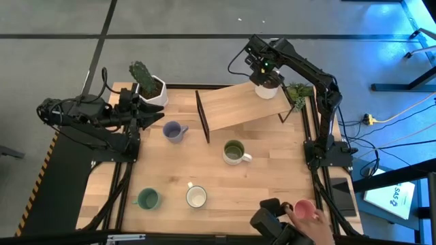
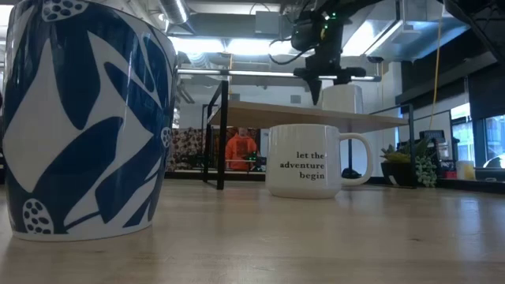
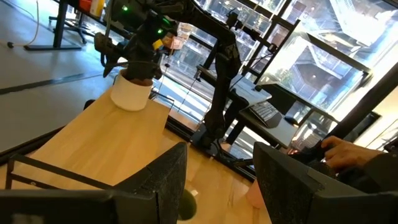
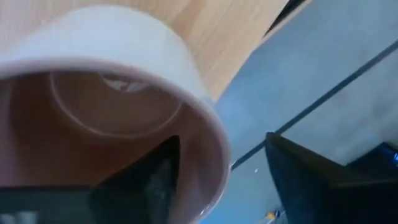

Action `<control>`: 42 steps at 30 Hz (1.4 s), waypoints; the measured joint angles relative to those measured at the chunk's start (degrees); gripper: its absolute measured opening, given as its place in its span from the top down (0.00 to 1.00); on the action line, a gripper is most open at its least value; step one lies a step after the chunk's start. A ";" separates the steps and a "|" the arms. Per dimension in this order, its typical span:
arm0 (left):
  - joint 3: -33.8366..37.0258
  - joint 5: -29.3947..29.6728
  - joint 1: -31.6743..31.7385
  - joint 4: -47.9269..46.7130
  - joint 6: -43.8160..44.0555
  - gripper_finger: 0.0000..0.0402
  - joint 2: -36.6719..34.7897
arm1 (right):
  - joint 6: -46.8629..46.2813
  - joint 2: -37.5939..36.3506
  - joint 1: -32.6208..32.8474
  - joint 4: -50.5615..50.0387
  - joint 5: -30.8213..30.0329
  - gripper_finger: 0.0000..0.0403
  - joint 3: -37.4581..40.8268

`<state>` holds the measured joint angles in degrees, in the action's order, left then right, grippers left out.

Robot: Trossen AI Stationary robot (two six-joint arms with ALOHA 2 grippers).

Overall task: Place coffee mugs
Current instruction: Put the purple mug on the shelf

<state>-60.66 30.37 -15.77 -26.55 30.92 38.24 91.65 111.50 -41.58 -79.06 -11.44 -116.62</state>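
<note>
Right pincer (image 1: 266,76), round glazed mug (image 1: 267,88)

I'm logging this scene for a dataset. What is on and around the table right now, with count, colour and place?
mugs on table: four; lavender-blue far left, olive centre, teal and white near edge
pink mug: one, near right corner, in a person's hand
mauve mug: one, on shelf's far right end, under right tool
shelf: one, light wood on black legs, far middle
cactus pot: one, white, far left corner
plant: one, green, far right corner
left tool: open, beside lavender-blue mug
right tool: one finger inside mauve mug, one outside
</note>
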 joint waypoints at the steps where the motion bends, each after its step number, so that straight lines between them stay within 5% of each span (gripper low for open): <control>1: 0.00 0.00 0.00 0.00 0.00 0.55 0.00 | -0.42 -0.39 0.00 0.27 -0.03 0.38 0.00; 9: 0.00 -0.05 0.00 -0.95 0.43 0.55 0.00 | -2.93 -6.57 1.51 1.91 -1.64 0.32 -0.07; 18: 0.02 -3.94 0.00 -14.58 8.26 0.55 3.56 | -13.87 -14.30 7.91 4.42 -0.75 0.32 -0.07; 23: 0.07 -10.37 -0.02 -17.24 12.08 0.55 5.95 | -33.01 -16.76 14.41 9.69 16.13 0.32 -0.11; 25: 0.04 -12.69 -0.04 -18.40 13.59 0.55 5.73 | -36.24 -16.53 18.60 12.97 18.50 0.32 -0.01; 34: 1.41 -11.27 0.04 -41.43 11.12 0.55 9.38 | -35.46 -14.71 32.68 19.49 8.62 0.32 0.15; 42: 11.89 -11.89 0.91 -36.09 5.08 0.55 9.77 | -39.51 -14.71 34.60 18.69 7.17 0.32 0.15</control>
<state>-48.77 18.48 -14.86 -62.63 36.00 48.01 52.14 96.79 -6.98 -60.37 -4.27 -116.46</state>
